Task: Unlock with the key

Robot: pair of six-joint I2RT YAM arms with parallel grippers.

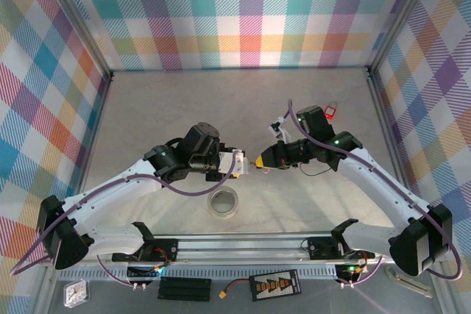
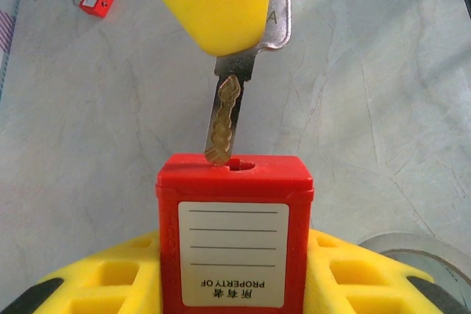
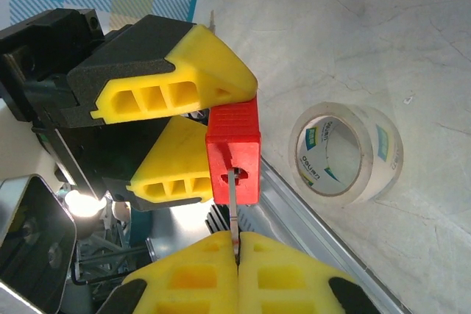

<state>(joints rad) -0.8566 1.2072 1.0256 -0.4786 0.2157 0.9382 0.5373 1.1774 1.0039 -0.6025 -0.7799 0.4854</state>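
Key (image 2: 224, 119) tip at padlock (image 2: 234, 240) keyhole, clenched in right tool (image 3: 237, 244); left tool (image 1: 239, 163) grasps padlock

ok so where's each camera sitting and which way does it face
top external: above and behind, facing down at the table; both arms, left tool facing right tool
left wrist: looks along its yellow fingers at padlock and key
right wrist: looks past its fingers at padlock
shared: wrist views both show padlock, key, tape roll

White label (image 2: 234, 254) on the red padlock (image 2: 234, 174) with "PROPERTY OF" and small Chinese characters, printed upside down, letter "A" on the key (image 2: 225, 119) head, tape roll (image 3: 318, 148) print too small to read
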